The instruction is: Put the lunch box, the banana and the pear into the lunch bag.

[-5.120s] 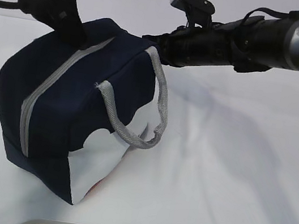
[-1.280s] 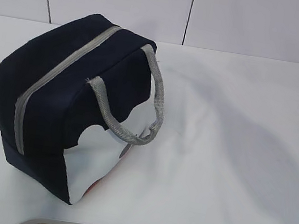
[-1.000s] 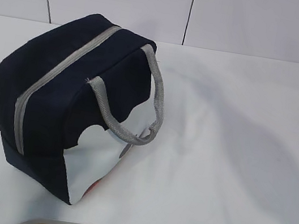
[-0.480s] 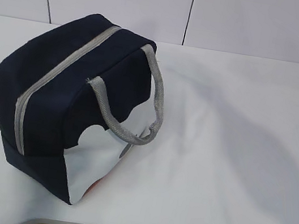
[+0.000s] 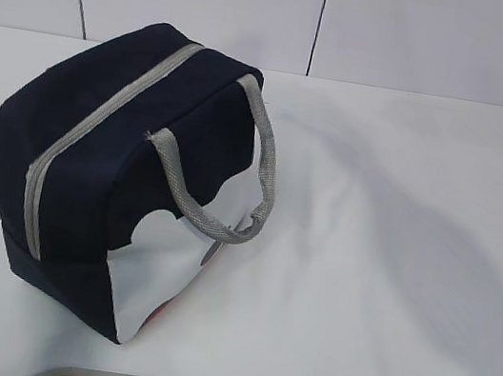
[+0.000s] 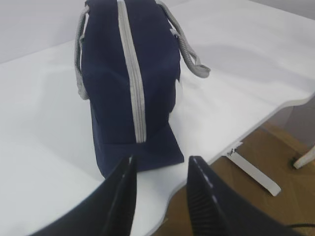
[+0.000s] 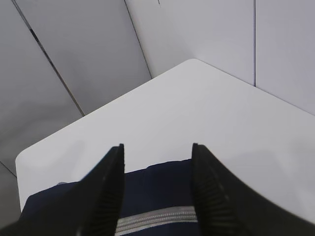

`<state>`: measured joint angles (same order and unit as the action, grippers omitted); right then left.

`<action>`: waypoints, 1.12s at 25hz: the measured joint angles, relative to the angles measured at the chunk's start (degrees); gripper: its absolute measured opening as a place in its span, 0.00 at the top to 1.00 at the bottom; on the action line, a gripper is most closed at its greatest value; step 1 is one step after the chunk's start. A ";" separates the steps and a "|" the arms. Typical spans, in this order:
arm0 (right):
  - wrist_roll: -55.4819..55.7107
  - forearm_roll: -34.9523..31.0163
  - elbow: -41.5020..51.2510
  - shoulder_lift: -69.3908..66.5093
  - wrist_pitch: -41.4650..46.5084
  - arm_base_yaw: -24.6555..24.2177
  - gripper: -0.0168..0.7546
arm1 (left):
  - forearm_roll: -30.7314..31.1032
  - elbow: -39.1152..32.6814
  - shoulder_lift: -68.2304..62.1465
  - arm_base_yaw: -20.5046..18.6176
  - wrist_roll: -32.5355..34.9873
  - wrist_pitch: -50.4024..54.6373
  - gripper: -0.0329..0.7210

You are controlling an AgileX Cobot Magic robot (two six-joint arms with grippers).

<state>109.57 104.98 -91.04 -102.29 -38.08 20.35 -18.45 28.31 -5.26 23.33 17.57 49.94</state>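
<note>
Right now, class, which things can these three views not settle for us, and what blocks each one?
- Contents of the lunch bag: every view, zipper closed over them.
- Lunch box, banana, pear: seen in no view.
- Both arms: exterior view, right one cut off by top edge, left one out of frame.
- Zipper pull: not made out anywhere.
- Bag's far end: right wrist view, cut off by bottom edge.

The lunch bag [image 5: 109, 174] fills the left half of the frame, my one obstacle on the table [image 5: 392, 270]; its zipper [image 5: 98, 124] runs shut across the top. Center and right lie bare for my passing
</note>
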 joint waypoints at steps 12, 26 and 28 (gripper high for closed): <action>0.00 0.00 0.00 0.00 1.11 0.00 0.50 | 0.00 0.55 0.00 0.00 -0.12 1.08 0.63; 0.00 0.00 0.00 0.00 1.42 0.00 0.50 | 4.64 2.74 0.00 0.00 -1.87 9.31 0.63; 0.00 0.00 0.00 0.00 1.42 0.00 0.50 | 8.00 2.46 0.00 0.00 -2.88 11.64 0.63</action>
<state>109.57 104.98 -91.04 -102.29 -36.66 20.35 -10.45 30.77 -5.26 23.33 14.68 61.57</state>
